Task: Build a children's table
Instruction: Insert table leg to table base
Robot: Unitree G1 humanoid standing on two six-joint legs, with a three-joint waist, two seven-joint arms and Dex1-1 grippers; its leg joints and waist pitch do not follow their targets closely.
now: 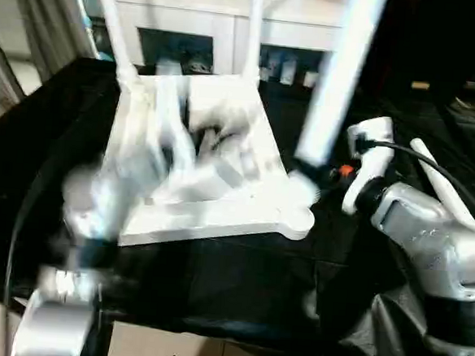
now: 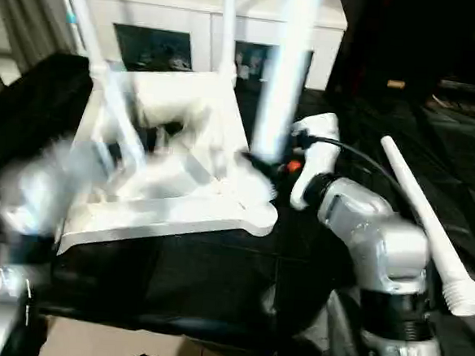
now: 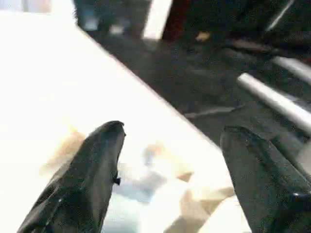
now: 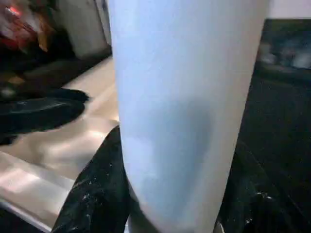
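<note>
Table top (image 1: 219, 201) lies inverted on the black-draped surface (image 1: 238, 284), two legs socketed at its far corners. Right gripper (image 4: 170, 194) is clamped around a third leg (image 1: 338, 79) at the near-right corner. Left gripper (image 3: 170, 170) is held open, empty, over the top. A fourth leg (image 2: 429, 232) lies at the surface's right edge.

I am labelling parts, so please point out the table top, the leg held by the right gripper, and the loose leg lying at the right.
table top (image 1: 219, 213), left eye view, near edge.
held leg (image 1: 336, 79), left eye view, mid shaft.
loose leg (image 2: 430, 228), right eye view, mid shaft.
</note>
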